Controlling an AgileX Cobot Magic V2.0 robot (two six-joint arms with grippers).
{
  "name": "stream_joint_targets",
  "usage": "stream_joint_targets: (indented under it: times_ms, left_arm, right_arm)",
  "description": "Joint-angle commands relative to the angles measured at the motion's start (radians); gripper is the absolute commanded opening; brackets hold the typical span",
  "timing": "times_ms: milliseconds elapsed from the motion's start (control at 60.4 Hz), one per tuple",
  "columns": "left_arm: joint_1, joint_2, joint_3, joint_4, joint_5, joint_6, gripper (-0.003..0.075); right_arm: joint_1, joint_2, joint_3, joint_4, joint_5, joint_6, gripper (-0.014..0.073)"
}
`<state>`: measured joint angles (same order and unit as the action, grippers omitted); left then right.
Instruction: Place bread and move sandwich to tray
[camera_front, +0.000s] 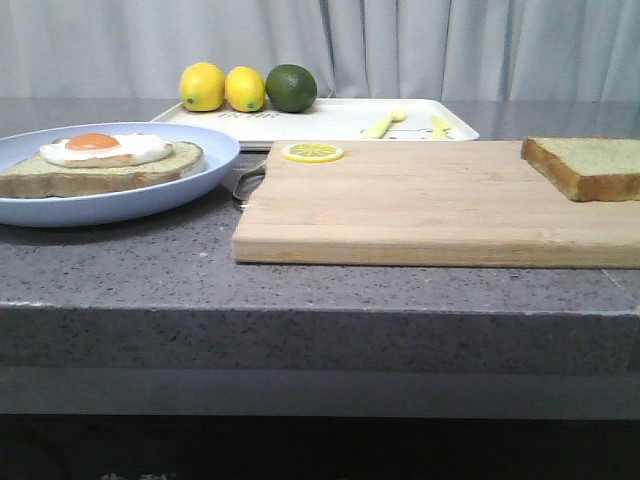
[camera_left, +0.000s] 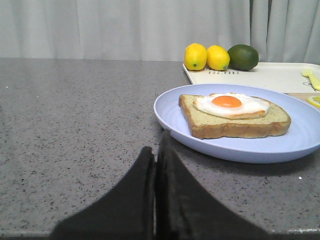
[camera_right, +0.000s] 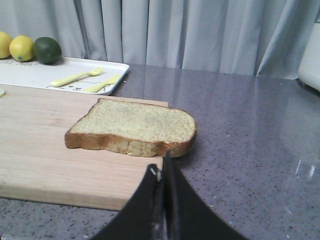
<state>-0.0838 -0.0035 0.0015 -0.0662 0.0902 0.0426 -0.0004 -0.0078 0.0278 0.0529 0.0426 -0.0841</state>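
Two grippers: left gripper (camera_left: 156, 165) and right gripper (camera_right: 164, 185), both with jaws pressed together on nothing, low over the grey speckled counter (camera_front: 120, 270).
Bread: thick plain slice, pale greenish-tan crumb, brown crust (camera_right: 132, 127); lies flat on the far right corner of the light wooden cutting board (camera_front: 430, 205), one edge hanging slightly past the board edge, just ahead of the right gripper.
Bread handling: likely light, soft, compressible; crust is the stiffest part. Suggest opening wide and pinching across the near crust edge or overhanging corner with gentle force. Risk: crumb dents or tears.
Sandwich: crusted slice topped with white fried egg, orange yolk (camera_left: 232, 115); only one slice under the egg visible so far.
Sandwich handling: egg looks smooth and may slide if tilted; safer to carry by the plate rim, level.
Plate: round light-blue plate (camera_left: 170, 120) holds the sandwich, left of the board, touching or nearly touching its handle.
Tray: wide shallow white rectangular tray (camera_front: 330, 122) behind the board; holds two lemons (camera_front: 222, 87), a lime (camera_front: 291, 88), yellow fork and knife (camera_right: 87, 80); middle bare.
Board extras: lemon slice (camera_front: 312, 152) near its back edge.
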Motion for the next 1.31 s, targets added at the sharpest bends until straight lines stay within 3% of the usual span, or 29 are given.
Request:
stream_joint_targets:
  times_ms: [0, 712, 877, 1026, 1291]
  left_arm:
    - [0.001, -0.020, 0.004, -0.008, -0.081, -0.001, -0.0018]
    - [0.001, -0.020, 0.004, -0.008, -0.090, -0.001, -0.0018]
    - [0.001, -0.020, -0.005, -0.009, -0.166, -0.001, -0.0018]
    - [0.001, -0.016, -0.095, -0.012, -0.142, -0.001, -0.0018]
    - [0.001, 0.019, -0.382, -0.012, 0.107, -0.001, -0.0018]
  right_arm:
    - [-0.005, -0.023, -0.004, 0.001, -0.085, 0.002, -0.0068]
    - [-0.005, -0.023, -0.004, 0.001, -0.118, 0.002, -0.0068]
    - [-0.005, -0.023, -0.014, 0.001, -0.131, 0.002, -0.0068]
    - [-0.005, -0.022, -0.107, 0.001, -0.019, 0.002, -0.0068]
    - [-0.005, 0.046, -0.378, 0.001, 0.246, 0.002, -0.0068]
